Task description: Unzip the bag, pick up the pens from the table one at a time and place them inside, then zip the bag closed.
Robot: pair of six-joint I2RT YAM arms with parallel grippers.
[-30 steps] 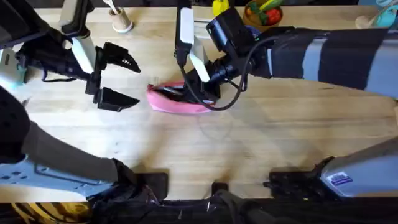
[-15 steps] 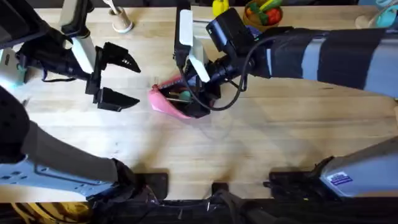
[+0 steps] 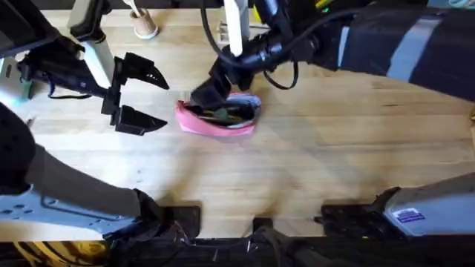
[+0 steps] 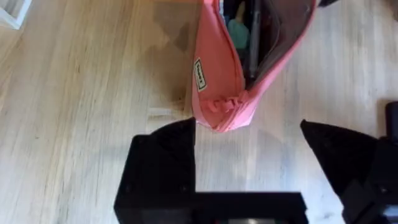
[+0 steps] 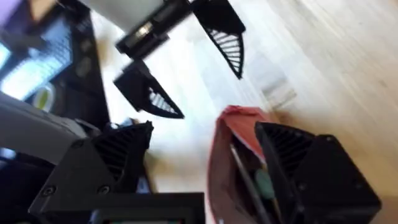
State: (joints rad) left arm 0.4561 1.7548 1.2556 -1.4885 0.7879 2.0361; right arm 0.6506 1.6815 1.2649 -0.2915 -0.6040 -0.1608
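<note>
The pink bag (image 3: 217, 119) lies on the table (image 3: 312, 163) at mid-left with its zipper open. Slim grey pens (image 4: 252, 37) lie inside it, beside a teal item. My right gripper (image 3: 208, 90) hovers just above the bag's left half, open and holding nothing. In the right wrist view the right gripper (image 5: 199, 155) straddles the bag (image 5: 227, 140), one finger (image 5: 298, 155) over its mouth. My left gripper (image 3: 139, 95) stands open to the left of the bag, apart from it. In the left wrist view the left gripper (image 4: 249, 146) faces the bag's closed end (image 4: 217, 93).
A small wooden holder (image 3: 145, 27) stands at the back left of the table. A teal object (image 3: 15, 83) sits at the far left edge. Bare wood stretches in front of the bag and to its right.
The right gripper has come up out of the bag's mouth and drawn back toward the rear. The bag has settled flat with its mouth open. The left arm has stayed put.
</note>
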